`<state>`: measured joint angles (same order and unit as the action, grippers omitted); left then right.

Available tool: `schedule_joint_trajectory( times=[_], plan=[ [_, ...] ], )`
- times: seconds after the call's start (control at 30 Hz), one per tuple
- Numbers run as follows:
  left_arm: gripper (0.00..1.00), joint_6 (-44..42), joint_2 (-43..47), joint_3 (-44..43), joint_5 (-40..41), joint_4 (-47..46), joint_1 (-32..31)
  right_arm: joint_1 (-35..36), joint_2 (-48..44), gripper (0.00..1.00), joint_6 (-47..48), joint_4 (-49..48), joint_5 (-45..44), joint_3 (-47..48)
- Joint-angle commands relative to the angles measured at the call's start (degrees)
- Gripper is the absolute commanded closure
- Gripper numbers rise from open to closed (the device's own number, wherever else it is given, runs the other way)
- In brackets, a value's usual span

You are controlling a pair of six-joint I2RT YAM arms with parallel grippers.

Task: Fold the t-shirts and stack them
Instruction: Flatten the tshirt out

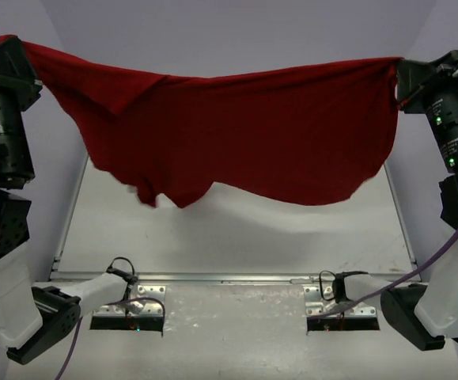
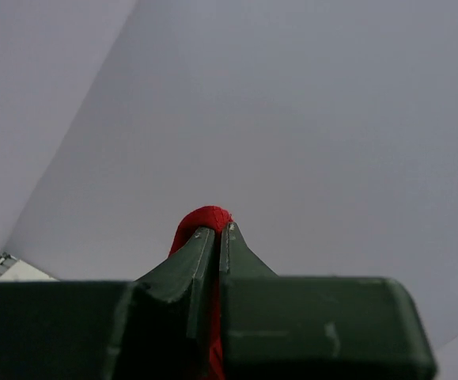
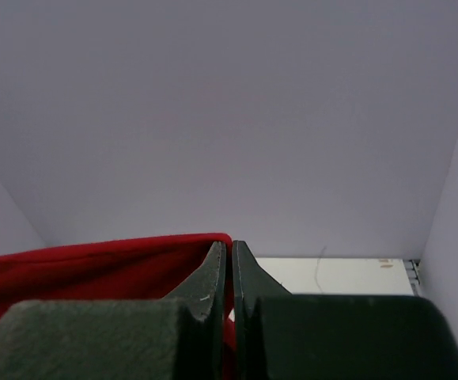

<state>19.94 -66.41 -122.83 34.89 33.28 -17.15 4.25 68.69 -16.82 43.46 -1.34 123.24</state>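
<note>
Grip on a dark red t-shirt [image 1: 260, 134] at both top corners, cloth held aloft.
The left end effector [image 2: 217, 231] is closed tight, with a small bunch of red fabric pinched between its tips. The right end effector [image 3: 229, 245] is closed just as narrowly on the cloth's edge. The t-shirt hangs spread between them, sagging in the middle, over the pale bench [image 1: 236, 229].

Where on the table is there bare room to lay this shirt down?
Free: the white tabletop showing below the hanging hem of the t-shirt, bordered by the side rails and the near rail. Crowded: the near strip, with base plates and cables. Whatever lies behind the cloth is hidden.
</note>
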Motion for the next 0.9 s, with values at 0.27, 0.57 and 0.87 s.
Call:
schedule_joint_trajectory(
  times=[0.27, 0.57, 0.87],
  plan=[
    [1.0, -2.54, -5.66, -2.95, -4.56, 7.76, 0.18, -0.12, 4.8, 0.99, 2.32, 6.28, -2.7, 0.34],
    [1.0, -5.96, 6.73, 7.77, -17.04, -3.56, 0.18, -0.12, -3.02, 0.99, 2.85, 8.13, -4.19, 0.42],
    [1.0, -3.08, 3.94, 4.17, -24.0, -0.24, 0.18, -0.03, -5.41, 0.99, 2.67, 8.57, -5.25, -4.84]
  ],
)
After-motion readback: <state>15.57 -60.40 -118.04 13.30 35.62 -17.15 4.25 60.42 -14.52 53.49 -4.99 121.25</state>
